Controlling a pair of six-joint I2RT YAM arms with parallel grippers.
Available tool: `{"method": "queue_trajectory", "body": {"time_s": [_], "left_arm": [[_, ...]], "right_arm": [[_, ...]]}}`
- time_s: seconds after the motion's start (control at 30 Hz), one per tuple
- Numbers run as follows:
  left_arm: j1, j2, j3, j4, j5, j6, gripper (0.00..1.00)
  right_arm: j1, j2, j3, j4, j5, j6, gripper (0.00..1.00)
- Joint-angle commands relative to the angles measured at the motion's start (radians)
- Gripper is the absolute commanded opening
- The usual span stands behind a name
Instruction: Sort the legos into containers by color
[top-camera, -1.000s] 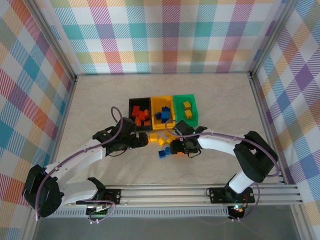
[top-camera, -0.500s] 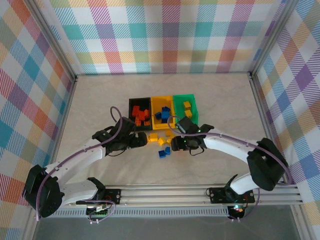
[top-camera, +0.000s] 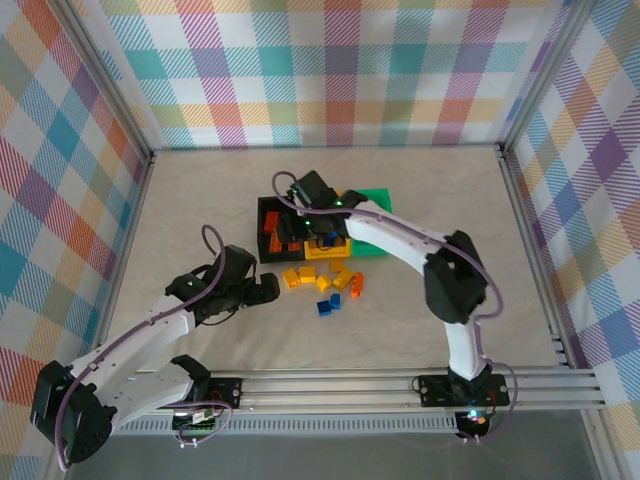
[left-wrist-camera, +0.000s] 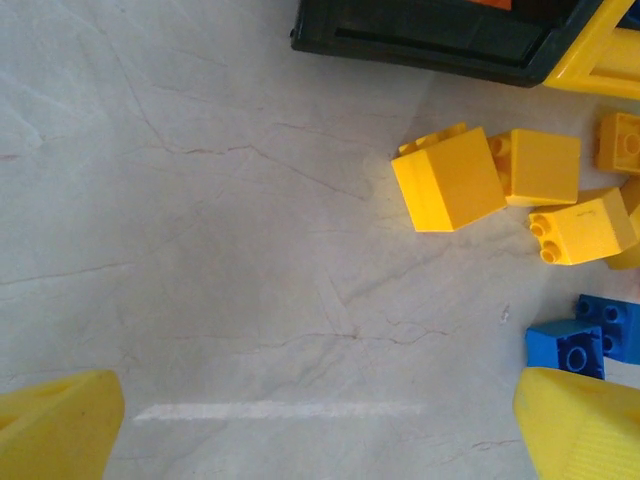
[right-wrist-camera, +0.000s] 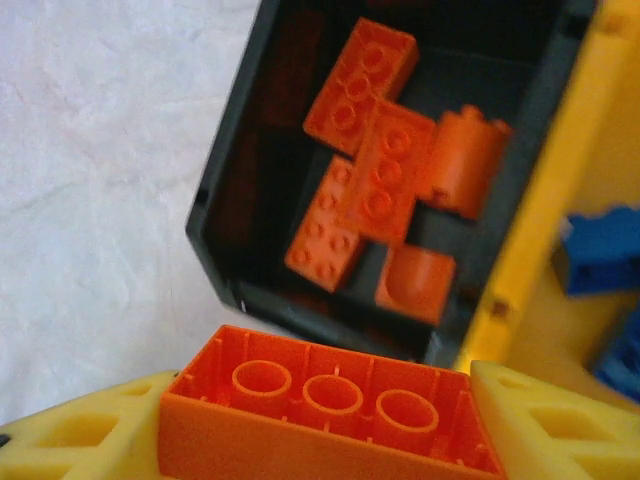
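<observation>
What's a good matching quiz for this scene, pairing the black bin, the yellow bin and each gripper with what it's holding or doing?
Column one:
1. black bin
2. yellow bin
3. left gripper
4. right gripper

Column two:
A. open above bare table
B. contains blue bricks
C. clamped on a single orange brick, underside up
D. contains loose orange bricks

Pairs: 1-D, 2-B, 3-A, 4-C

Green bin (top-camera: 374, 195) mostly under right arm (top-camera: 400, 237)
</observation>
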Motion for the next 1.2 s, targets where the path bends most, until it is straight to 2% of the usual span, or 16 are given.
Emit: {"method": "queue_trajectory", "body": {"time_s": [0.0,0.17,0.27,0.33,0.63,0.83,0.97,1.17], "left_arm": [[0.01,-0.022,-0.016,-0.045,-0.003,0.007,1.0],[0.01,-0.028,-0.013,-0.041,0.014,0.012,1.0],[0.01,-0.027,-0.011,-0.037,0.023,0.017,1.0],[0.01,-0.028,-0.011,-0.035,0.027,0.02,1.0],[0.009,0.032,0.004,0.03,0.074,0.03,1.0],[-0.029,0.189,0.067,0.119,0.072,0.045,0.92],[-0.056,0.336,0.123,0.147,0.052,0.071,0.91],[-0.102,0.489,0.19,0.166,0.022,0.104,0.91]], "right_arm": [[-0.004,0.088,0.145,-0.086,-0.001,-0.021,0.55],[-0.009,0.216,0.326,-0.153,0.0,-0.021,0.62],[-0.009,0.221,0.337,-0.147,0.001,-0.021,0.74],[-0.009,0.191,0.303,-0.123,0.008,-0.022,0.76],[-0.019,-0.054,-0.007,0.014,0.051,-0.014,0.77],[-0.022,-0.288,-0.319,0.1,0.065,0.009,0.76],[-0.033,-0.429,-0.501,0.126,0.074,0.037,0.76],[-0.066,-0.565,-0.647,0.151,0.077,0.072,0.76]]}}
